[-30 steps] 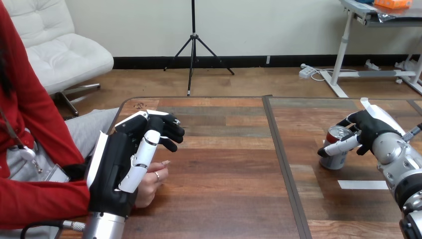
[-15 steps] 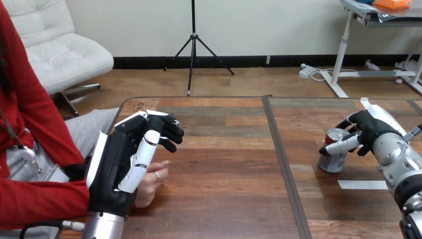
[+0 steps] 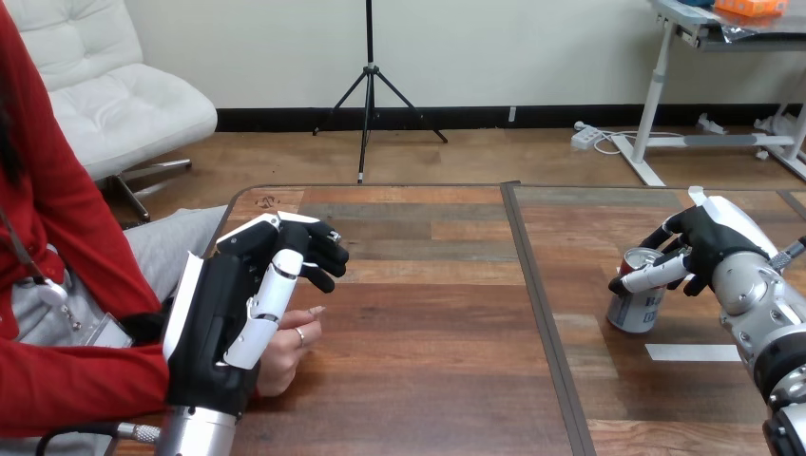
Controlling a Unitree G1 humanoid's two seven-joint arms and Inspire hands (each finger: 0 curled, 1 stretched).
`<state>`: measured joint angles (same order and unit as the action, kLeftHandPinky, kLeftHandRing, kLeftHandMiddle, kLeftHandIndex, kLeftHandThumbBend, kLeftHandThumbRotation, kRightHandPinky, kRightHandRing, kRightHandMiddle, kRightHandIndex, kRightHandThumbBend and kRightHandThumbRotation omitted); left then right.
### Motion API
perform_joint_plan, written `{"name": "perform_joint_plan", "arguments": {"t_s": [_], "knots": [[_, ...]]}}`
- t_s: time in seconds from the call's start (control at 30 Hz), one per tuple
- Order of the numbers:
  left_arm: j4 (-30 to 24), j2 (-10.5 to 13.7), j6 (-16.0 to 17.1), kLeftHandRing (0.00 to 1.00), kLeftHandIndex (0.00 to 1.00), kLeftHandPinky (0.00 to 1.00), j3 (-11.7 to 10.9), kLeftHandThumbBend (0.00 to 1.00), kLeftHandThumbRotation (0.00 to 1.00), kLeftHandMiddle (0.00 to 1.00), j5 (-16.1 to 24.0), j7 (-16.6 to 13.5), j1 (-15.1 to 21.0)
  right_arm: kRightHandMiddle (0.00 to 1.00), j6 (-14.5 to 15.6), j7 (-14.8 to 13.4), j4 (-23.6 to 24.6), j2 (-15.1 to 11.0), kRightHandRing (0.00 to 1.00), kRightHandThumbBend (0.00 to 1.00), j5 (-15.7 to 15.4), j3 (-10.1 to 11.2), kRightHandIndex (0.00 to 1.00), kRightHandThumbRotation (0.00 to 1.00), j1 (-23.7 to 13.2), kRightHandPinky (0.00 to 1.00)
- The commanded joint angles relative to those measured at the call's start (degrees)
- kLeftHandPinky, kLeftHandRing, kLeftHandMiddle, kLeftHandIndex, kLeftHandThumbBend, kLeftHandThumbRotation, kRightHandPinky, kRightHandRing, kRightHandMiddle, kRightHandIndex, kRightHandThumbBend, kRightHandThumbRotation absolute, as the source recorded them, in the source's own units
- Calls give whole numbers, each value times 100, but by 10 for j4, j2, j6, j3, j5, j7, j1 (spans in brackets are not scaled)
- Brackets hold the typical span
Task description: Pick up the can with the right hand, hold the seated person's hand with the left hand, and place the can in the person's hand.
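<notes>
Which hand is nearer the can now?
Right. The right hand is on the can, fingers curled round its top; the left hand is far across the table, over the person's hand.

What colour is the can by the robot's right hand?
The can is silver, red near its top; head view.

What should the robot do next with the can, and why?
Probably lift the can a little: the right hand is curled round its top, but it sits on the table, far across from the person's hand.
</notes>
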<state>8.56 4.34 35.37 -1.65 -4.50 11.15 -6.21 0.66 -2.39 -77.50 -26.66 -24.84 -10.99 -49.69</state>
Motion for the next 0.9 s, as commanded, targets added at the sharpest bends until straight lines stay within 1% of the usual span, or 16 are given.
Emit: {"name": "perform_joint_plan", "arguments": {"t_s": [0.0, 0.13, 0.27, 0.37, 0.53, 0.87], "knots": [[3, 7, 15, 50, 50, 41, -7, 29, 75, 51, -1, -1, 36, 48, -17, -17, 5, 5, 43, 79, 1, 1, 46, 0, -16, 38], [5, 6, 15, 50, 50, 41, -7, 29, 75, 51, -6, 2, 36, 46, -22, -18, 5, 4, 42, 80, 1, 1, 45, 0, -15, 36], [6, 7, 17, 50, 50, 41, -9, 29, 74, 51, -3, 1, 37, 45, -29, -22, 6, 2, 41, 82, -4, -3, 45, 0, -14, 35], [7, 7, 19, 50, 50, 41, -9, 30, 74, 51, -1, 0, 37, 45, -34, -23, 6, 1, 41, 82, -7, -6, 45, 0, -13, 36], [9, 8, 22, 50, 50, 41, -10, 29, 74, 51, 1, 0, 38, 46, -42, -24, 7, 1, 42, 82, -5, -3, 45, 0, -12, 36], [8, 7, 19, 49, 49, 40, -11, 30, 74, 50, -1, 2, 39, 47, -57, -28, 7, -3, 44, 82, -15, -10, 46, 0, -11, 38]]}}
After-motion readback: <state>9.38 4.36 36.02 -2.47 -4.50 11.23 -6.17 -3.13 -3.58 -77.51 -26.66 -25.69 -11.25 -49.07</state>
